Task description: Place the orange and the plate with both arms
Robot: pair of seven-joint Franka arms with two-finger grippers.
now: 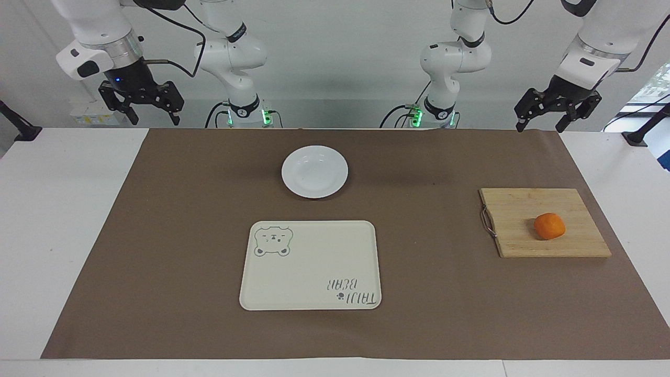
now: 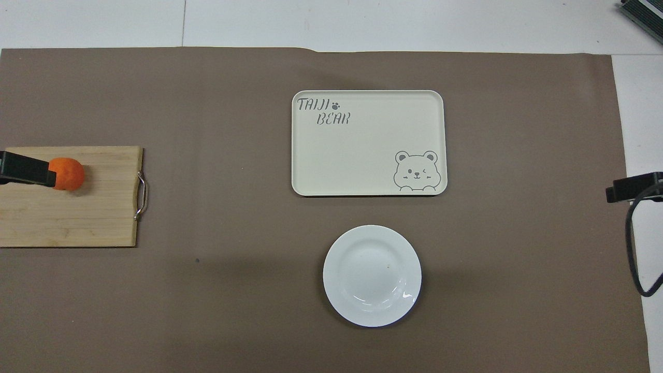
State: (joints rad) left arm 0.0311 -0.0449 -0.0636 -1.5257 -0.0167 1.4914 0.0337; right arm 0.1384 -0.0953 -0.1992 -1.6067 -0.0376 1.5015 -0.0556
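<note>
The orange (image 1: 549,226) lies on a wooden cutting board (image 1: 523,207) toward the left arm's end of the table; it also shows in the overhead view (image 2: 68,173). The white plate (image 1: 314,172) sits empty on the brown mat, mid-table near the robots, and shows in the overhead view (image 2: 372,275). My left gripper (image 1: 539,124) hangs open and empty, high over the middle of the mat's left end, well apart from the orange. Its tip (image 2: 26,175) overlaps the orange only from above. My right gripper (image 1: 153,116) hangs open and empty, high over the middle of the mat's right end.
A cream rectangular tray with a bear drawing (image 1: 314,262) lies empty, farther from the robots than the plate. The cutting board has a metal handle (image 1: 487,222) on the side toward the table's middle. A brown mat (image 1: 439,293) covers most of the white table.
</note>
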